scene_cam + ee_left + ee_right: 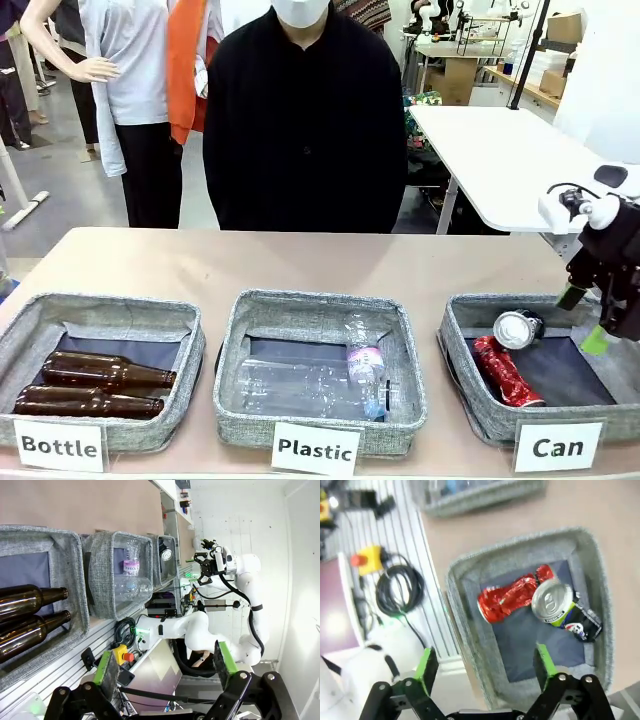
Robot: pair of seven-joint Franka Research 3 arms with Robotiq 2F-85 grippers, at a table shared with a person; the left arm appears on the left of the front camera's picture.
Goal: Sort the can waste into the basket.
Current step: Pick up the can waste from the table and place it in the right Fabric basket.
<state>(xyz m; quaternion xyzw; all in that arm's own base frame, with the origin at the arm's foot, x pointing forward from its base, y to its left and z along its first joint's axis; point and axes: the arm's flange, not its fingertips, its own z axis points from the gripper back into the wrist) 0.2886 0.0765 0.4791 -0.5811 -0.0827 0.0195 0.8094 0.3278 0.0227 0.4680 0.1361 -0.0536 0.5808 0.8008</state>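
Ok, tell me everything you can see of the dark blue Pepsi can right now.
The dark blue Pepsi can is crushed and dented, thin metal with a silver end facing up and a yellow-green band below it. It lies tilted inside the Can basket, towards the far wall, on the dark lining. Its silver end sits against one end of the red can. Nothing grips it: the right tool hangs open above the basket, apart from the can.
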